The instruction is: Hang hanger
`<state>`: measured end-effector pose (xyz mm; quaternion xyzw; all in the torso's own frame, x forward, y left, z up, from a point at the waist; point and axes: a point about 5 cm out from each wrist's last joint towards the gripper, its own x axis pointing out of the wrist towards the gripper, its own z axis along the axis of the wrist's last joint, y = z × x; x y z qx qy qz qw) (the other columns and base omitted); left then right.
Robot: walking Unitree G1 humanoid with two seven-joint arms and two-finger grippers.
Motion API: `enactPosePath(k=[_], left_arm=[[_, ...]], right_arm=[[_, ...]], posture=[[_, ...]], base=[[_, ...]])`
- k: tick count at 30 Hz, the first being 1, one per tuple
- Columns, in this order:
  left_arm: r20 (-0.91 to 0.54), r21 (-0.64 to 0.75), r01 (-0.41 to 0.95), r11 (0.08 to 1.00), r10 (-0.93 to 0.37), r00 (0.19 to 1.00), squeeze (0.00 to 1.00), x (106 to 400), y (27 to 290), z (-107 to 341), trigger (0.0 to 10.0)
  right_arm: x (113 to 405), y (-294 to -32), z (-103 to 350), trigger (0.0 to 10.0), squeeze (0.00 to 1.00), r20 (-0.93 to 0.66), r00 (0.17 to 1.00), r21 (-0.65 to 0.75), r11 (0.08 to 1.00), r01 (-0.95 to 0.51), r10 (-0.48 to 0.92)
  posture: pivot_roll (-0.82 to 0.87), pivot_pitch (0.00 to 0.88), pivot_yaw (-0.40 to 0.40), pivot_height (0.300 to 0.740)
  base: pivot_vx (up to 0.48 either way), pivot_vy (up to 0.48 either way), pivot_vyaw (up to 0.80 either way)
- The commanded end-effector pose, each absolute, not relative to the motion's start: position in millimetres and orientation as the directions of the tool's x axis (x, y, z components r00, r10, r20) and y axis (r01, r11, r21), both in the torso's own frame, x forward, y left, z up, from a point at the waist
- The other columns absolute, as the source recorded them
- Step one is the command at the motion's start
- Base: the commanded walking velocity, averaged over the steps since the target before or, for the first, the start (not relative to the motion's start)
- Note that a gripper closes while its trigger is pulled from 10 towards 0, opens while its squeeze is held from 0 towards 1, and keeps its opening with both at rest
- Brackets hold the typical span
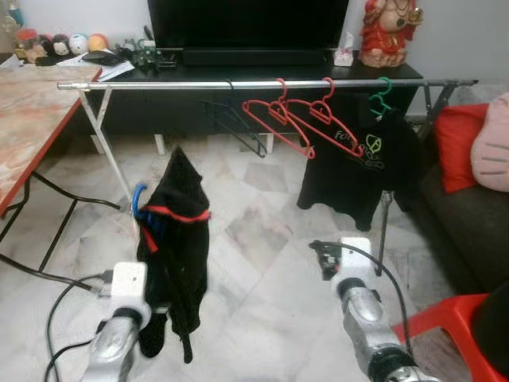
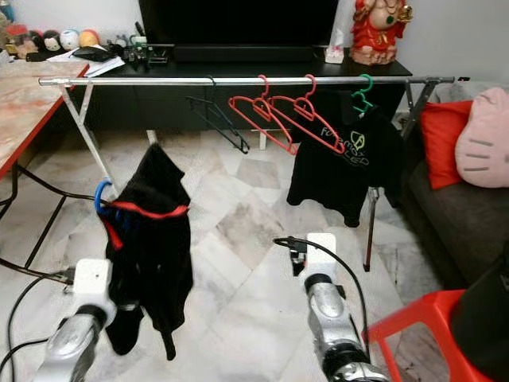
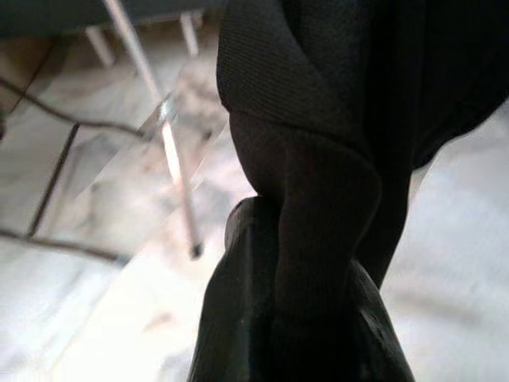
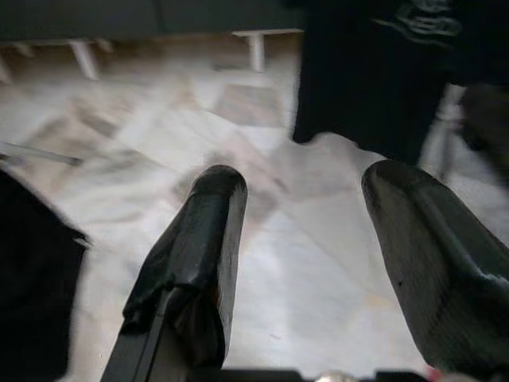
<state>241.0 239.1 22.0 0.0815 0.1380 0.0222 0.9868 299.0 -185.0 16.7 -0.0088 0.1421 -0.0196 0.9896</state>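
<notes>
Fingers (image 3: 318,318) of the left gripper (image 3: 306,334) are pressed together on black cloth of the garment (image 1: 173,239), which is held up before the rail (image 1: 238,83), below it. A blue hanger (image 1: 140,199) is seen at the garment's left side, mostly covered. The right gripper (image 4: 318,263) is raised low over the floor (image 1: 262,231), fingers apart and empty. Its fingertips are blurred.

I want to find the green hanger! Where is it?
The green hanger hangs near the right end of the metal rail, carrying a black T-shirt, just right of the two red hangers.
</notes>
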Motion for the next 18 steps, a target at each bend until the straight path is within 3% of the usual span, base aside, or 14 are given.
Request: enactPosePath(k=[1, 3, 7, 14, 18], left_arm=[[-0.240, 0.200, -0.041, 0.979, 0.090, 0.967, 0.00, 239.6, 254.5, 31.2, 10.0], [-0.245, 0.222, -0.070, 0.972, 0.125, 0.961, 0.00, 232.0, 270.7, 32.3, 10.0], [-0.239, 0.213, -0.089, 0.973, 0.140, 0.961, 0.00, 229.0, 274.6, 33.0, 10.0], [-0.224, 0.146, -0.107, 0.983, 0.138, 0.965, 0.00, 238.1, 253.7, 29.6, 10.0], [-0.223, 0.136, -0.084, 0.987, 0.113, 0.968, 0.00, 240.3, 244.8, 28.9, 10.0]], right_arm=[[293.5, -196.6, 13.3, 10.0, 0.00, -0.291, 0.954, -0.022, 0.998, 0.065, -0.068], [286.8, -208.7, 9.9, 10.0, 0.00, -0.304, 0.949, -0.057, 0.996, 0.066, -0.080], [280.2, -214.3, 4.7, 10.0, 0.00, -0.326, 0.941, -0.068, 0.995, 0.070, -0.088], [287.9, -197.7, 8.6, 10.0, 0.00, -0.309, 0.950, -0.046, 0.998, 0.035, -0.048], [292.8, -189.6, 13.2, 10.0, 0.00, -0.288, 0.958, -0.058, 0.998, -0.004, -0.013]], posture=[[-0.01, 0.010, -0.006, 0.740], [-0.01, 0.013, -0.009, 0.740], [-0.01, 0.016, -0.014, 0.740], [-0.01, 0.023, -0.020, 0.740], [-0.02, 0.028, -0.022, 0.740]], base=[[0.000, 0.000, 0.00], [0.000, 0.000, 0.00], [0.000, 0.000, 0.00], [0.000, 0.000, 0.00], [0.324, 0.000, 0.12]])
